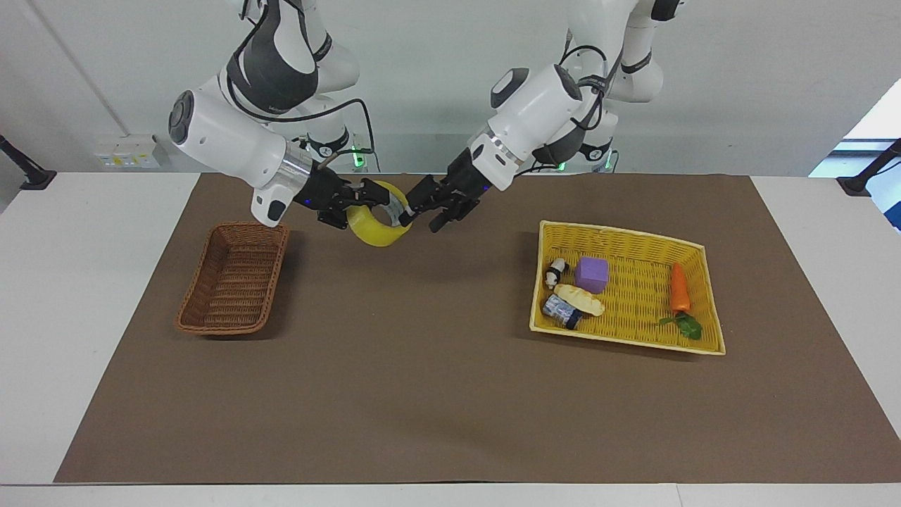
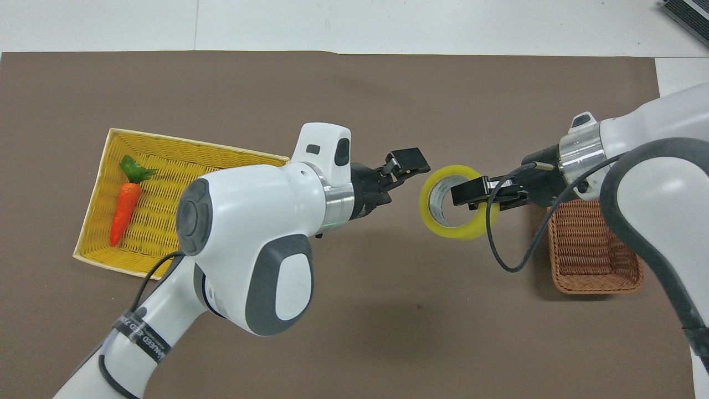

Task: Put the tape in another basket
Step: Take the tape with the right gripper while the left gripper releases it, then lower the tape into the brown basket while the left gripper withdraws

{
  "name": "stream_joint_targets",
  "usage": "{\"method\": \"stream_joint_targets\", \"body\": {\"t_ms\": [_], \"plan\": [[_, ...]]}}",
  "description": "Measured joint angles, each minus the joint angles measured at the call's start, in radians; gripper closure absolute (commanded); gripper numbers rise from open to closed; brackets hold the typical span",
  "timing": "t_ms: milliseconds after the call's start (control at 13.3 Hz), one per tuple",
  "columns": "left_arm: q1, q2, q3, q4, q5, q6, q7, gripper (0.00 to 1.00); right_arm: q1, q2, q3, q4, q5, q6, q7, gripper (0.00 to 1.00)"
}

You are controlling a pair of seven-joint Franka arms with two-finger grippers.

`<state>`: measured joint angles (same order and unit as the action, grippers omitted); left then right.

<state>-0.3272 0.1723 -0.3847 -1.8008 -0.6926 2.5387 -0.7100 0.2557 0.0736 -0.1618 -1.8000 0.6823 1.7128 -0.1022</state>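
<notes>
Tape, the wide translucent yellow roll (image 1: 378, 224), hangs in my right claw (image 2: 471, 195) above the brown surface (image 1: 422, 366) beside the dark wicker basket (image 1: 234, 278), while my left claw (image 1: 426, 204) gapes empty just beside it.

White arm shells, grey joint caps; silver wrist rings, black hands, black cables

The table's brown mat (image 1: 450, 394) is seen high from the edge facing the robots, and steeply down from above their own edge; both views share it.
</notes>
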Motion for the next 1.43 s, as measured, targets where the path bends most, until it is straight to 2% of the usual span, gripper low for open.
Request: {"method": "stream_joint_targets", "body": {"t_ms": [226, 451, 752, 978, 1204, 1429], "plan": [[0.094, -0.013, 0.008, 0.0, 0.073, -0.126, 0.029, 0.0, -0.039, 0.001, -0.003, -0.001, -0.077, 0.014, -0.022, 1.0], [0.207, -0.014, 0.011, 0.0, 0.201, -0.23, 0.077, 0.0, -0.138, 0.005, -0.006, -0.012, -0.218, 0.046, -0.104, 1.0], [0.403, -0.017, 0.016, 0.005, 0.301, -0.417, 0.306, 0.0, -0.308, 0.029, -0.009, -0.108, -0.24, 0.112, -0.383, 1.0], [0.497, -0.022, 0.016, 0.031, 0.482, -0.524, 0.412, 0.0, -0.387, 0.06, -0.01, -0.186, -0.24, 0.179, -0.524, 1.0], [0.513, -0.031, 0.016, 0.102, 0.652, -0.668, 0.47, 0.0, -0.424, 0.091, -0.009, -0.214, -0.24, 0.199, -0.594, 1.0], [0.53, -0.044, 0.018, 0.245, 0.7, -0.907, 0.582, 0.0, -0.441, 0.1, -0.009, -0.221, -0.24, 0.204, -0.617, 1.0]]}}
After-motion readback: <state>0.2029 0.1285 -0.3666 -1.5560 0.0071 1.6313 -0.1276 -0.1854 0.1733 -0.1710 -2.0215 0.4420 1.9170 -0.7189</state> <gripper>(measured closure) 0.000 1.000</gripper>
